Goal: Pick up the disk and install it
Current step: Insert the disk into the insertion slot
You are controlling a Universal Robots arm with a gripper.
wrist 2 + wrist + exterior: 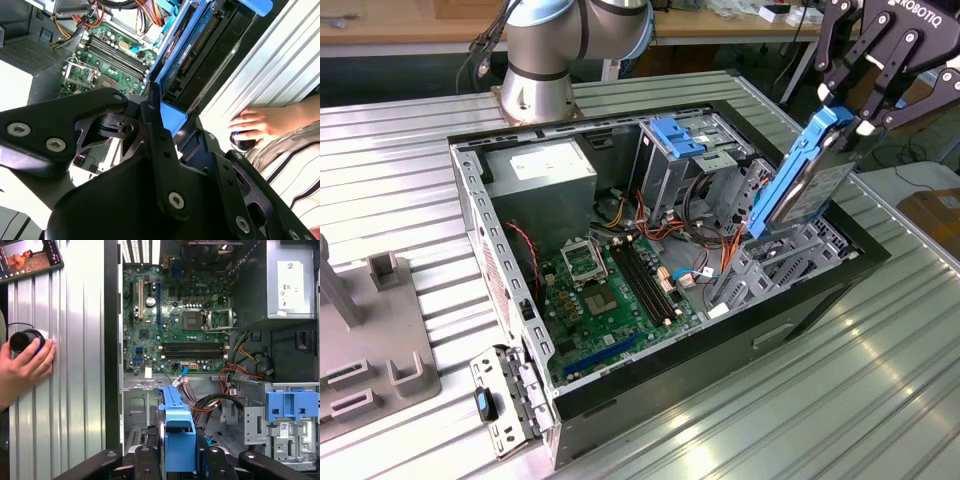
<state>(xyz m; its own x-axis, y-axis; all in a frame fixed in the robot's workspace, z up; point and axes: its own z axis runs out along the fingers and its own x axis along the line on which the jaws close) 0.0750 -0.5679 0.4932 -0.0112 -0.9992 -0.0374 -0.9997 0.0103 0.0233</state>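
Hanging over the drive-bay end of the open black metal computer case (pixel 650 375), the disk (pixel 810 175), a flat dark grey metal hard drive framed by a bright blue plastic carrier, is held on edge and tilted. The black-fingered gripper (pixel 853 118) is closed onto the carrier's upper end. The disk is judged stiff, moderately heavy and shock-sensitive, with smooth metal faces; a hold on the plastic frame's edges, rather than the flat faces, is judged safest.
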